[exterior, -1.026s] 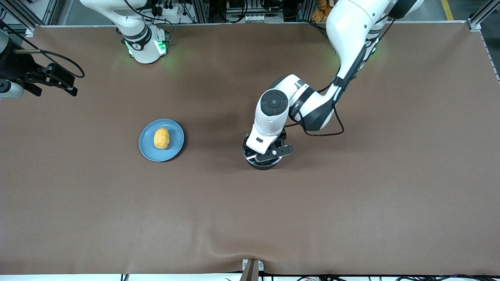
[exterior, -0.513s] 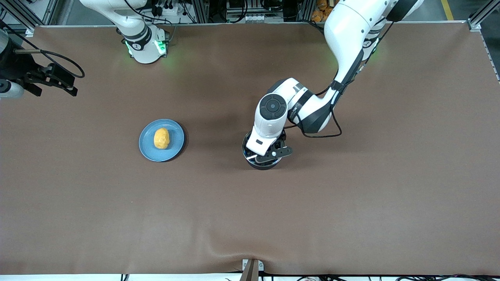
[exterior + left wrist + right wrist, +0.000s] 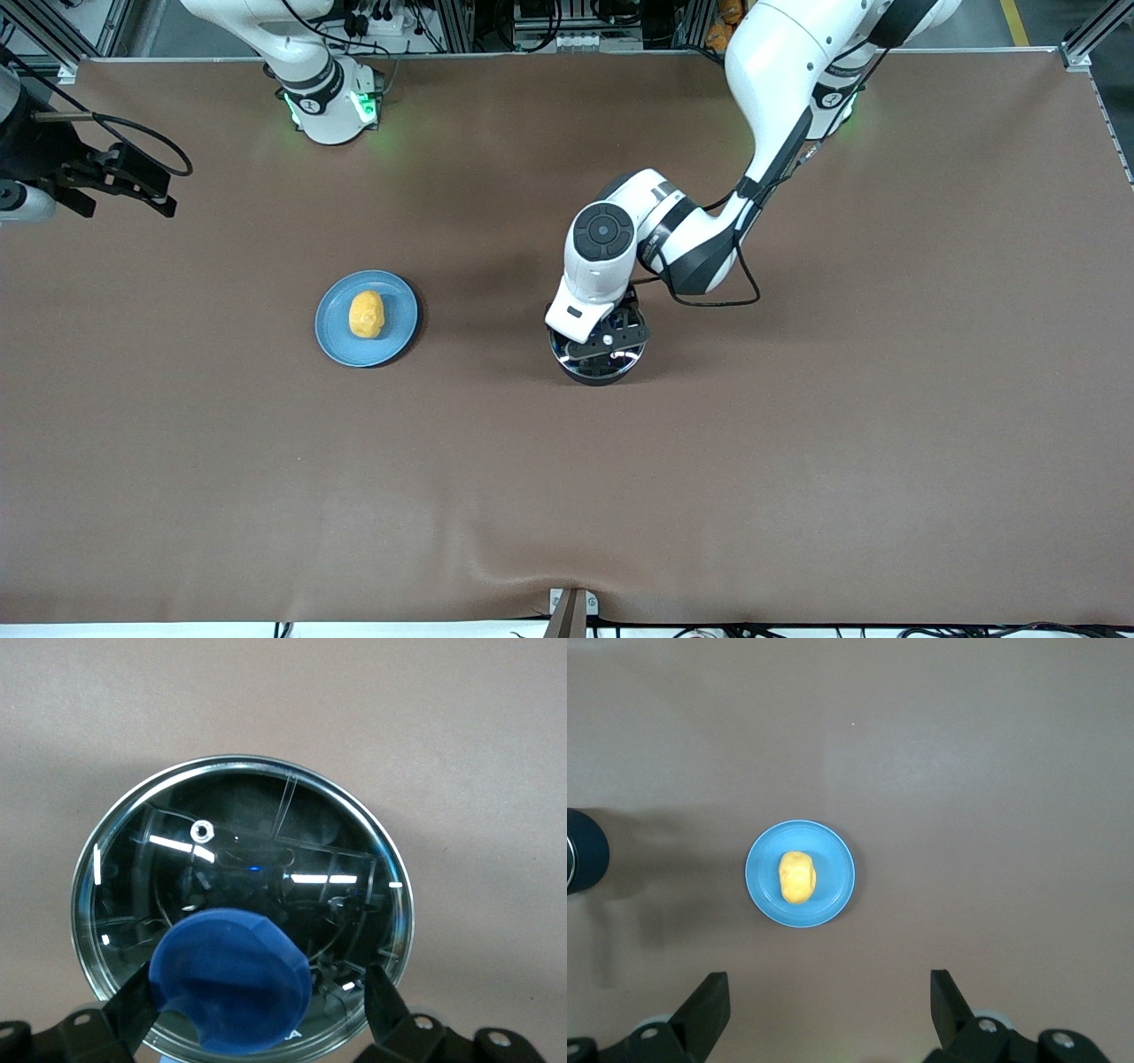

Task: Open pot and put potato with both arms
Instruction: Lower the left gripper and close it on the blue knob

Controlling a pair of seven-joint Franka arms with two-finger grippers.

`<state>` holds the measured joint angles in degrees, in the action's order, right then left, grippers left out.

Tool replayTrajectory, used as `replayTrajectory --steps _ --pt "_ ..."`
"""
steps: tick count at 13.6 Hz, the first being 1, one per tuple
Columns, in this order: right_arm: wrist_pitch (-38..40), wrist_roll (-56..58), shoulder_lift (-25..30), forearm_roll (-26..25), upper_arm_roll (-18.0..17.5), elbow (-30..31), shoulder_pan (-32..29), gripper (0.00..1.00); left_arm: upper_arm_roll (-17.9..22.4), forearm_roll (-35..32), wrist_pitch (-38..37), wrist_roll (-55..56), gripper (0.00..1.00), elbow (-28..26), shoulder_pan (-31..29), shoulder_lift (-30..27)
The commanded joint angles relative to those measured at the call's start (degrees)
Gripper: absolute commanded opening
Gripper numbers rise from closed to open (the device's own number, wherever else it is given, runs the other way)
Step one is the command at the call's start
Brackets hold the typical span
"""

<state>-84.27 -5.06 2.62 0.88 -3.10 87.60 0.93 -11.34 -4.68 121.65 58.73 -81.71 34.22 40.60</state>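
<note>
The black pot (image 3: 599,367) stands mid-table with its clear glass lid (image 3: 239,859) on; its handle is hidden under my left arm. My left gripper (image 3: 603,341) is just over the lid. In the left wrist view the left gripper (image 3: 259,1014) is open, its fingers either side of the blue knob (image 3: 230,979), which sits closer to one finger. The yellow-orange potato (image 3: 366,315) lies on a blue plate (image 3: 394,341) toward the right arm's end. My right gripper (image 3: 124,190) waits open and empty, high up; its wrist view shows the potato (image 3: 797,877) and the pot's edge (image 3: 583,850).
The brown table cover (image 3: 797,443) runs around the pot and the plate. A small metal bracket (image 3: 571,611) sits at the table's near edge. The arms' bases and cables line the table's top edge in the front view.
My left arm's wrist and gripper have shifted a little toward the right arm's end over the pot lid. The right arm, potato and plate have not moved.
</note>
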Motion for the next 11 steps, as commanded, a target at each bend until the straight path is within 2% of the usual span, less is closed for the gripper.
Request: replayTrajectory --steps 1,5,6,8,11 --pt "0.51 0.49 0.37 0.97 -0.86 -0.07 -1.55 1.0 0.52 -1.04 -0.71 1.03 0.98 0.67 0.32 0.44" --pt "0.51 0.49 0.37 0.97 -0.86 -0.07 -1.46 1.0 0.52 -1.3 -1.24 0.68 0.98 0.41 -0.12 0.35" --pt "0.51 0.49 0.46 0.97 -0.86 -0.07 -1.55 1.0 0.52 -1.3 -1.24 0.77 0.93 0.41 -0.12 0.35" --pt "0.51 0.49 0.37 1.23 -0.86 -0.07 -1.55 1.0 0.52 -1.3 -1.33 0.94 0.69 0.41 -0.03 0.35" --pt "0.51 0.49 0.46 1.32 -0.86 -0.07 -1.55 1.0 0.61 -1.3 -2.56 1.03 0.41 0.41 -0.12 0.18"
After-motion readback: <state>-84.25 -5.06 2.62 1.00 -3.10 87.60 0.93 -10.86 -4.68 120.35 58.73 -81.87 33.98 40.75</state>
